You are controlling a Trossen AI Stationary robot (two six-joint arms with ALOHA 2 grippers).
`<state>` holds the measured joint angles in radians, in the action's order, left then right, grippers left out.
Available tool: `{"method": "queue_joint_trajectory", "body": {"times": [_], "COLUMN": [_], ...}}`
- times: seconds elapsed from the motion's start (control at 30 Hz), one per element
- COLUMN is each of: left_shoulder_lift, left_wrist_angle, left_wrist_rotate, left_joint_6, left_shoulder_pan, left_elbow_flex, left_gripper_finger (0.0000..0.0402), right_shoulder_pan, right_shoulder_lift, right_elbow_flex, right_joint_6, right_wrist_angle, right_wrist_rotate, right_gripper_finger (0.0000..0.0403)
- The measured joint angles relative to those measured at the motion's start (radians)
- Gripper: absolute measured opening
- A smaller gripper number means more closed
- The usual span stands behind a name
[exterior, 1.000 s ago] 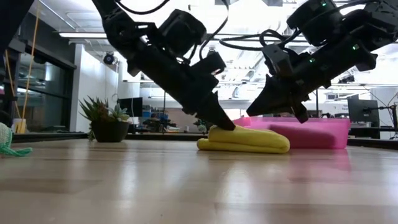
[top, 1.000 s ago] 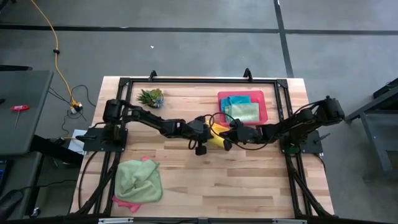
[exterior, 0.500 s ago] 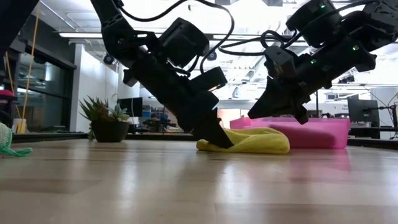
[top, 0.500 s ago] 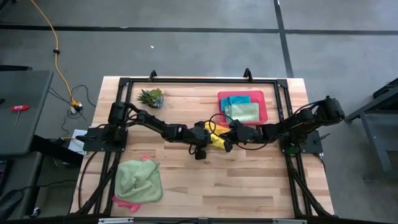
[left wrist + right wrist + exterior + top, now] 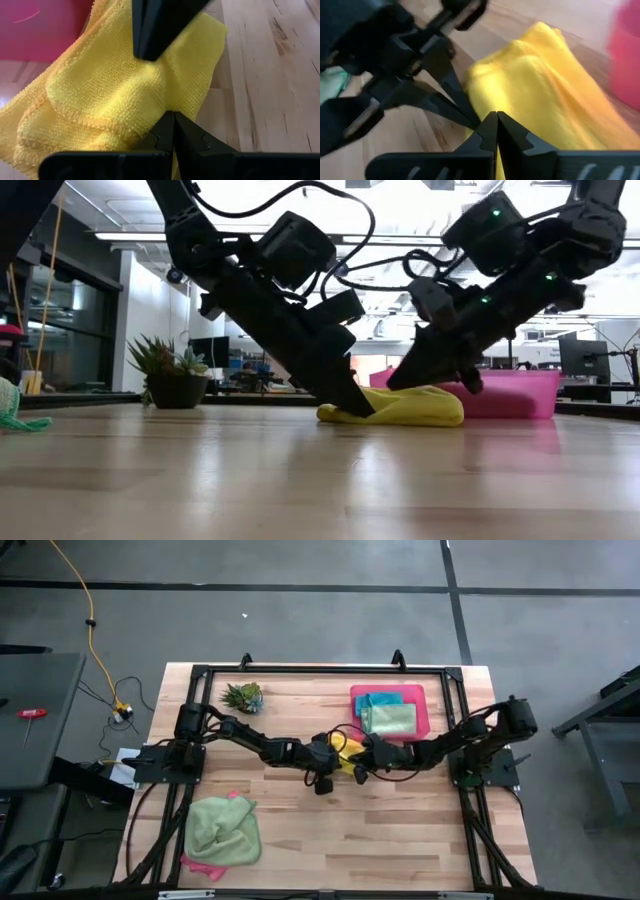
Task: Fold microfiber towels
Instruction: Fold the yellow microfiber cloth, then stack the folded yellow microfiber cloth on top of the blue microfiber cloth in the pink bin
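Since a second ago, your right gripper dropped onto the yellow towel mid-table. Low view: left gripper pins its edge. Wrist views: both clenched, empty; dragging could undo the fold.

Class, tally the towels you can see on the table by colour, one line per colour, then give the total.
Yellow towel: 1
Teal towel: 1
Light green towels: 2
Pink towel: 1
Total: 5
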<state>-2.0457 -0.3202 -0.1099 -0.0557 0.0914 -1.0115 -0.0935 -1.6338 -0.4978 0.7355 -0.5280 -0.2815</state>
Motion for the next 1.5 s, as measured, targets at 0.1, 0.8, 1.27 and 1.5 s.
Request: {"method": "queue_joint_trajectory", "body": {"times": [0.1,0.8,1.27,1.5], "left_shoulder_lift": [0.000,0.000,0.089,0.234], "left_wrist_angle": [0.000,0.008,0.024,0.133], "left_wrist_rotate": [-0.001,-0.004,0.004,0.009], "left_joint_6": [-0.018,-0.020,0.024,0.097], "left_shoulder_pan": [0.000,0.000,0.002,0.007], "left_elbow_flex": [0.000,0.000,0.001,0.001], "left_gripper_finger": [0.0000,0.0000,0.0000,0.0000], "right_shoulder_pan": [0.001,0.016,0.002,-0.064], "right_shoulder_lift": [-0.044,-0.027,0.383,0.523], "right_elbow_flex": [-0.044,-0.257,-0.258,-0.257], "right_joint_6": [-0.025,-0.073,-0.002,0.142], "right_wrist_angle": [0.027,0.443,0.957,1.208], "right_wrist_rotate": [0.002,-0.275,-0.259,-0.191], "right_gripper_finger": [0.0000,0.0000,0.0000,0.0000]}}
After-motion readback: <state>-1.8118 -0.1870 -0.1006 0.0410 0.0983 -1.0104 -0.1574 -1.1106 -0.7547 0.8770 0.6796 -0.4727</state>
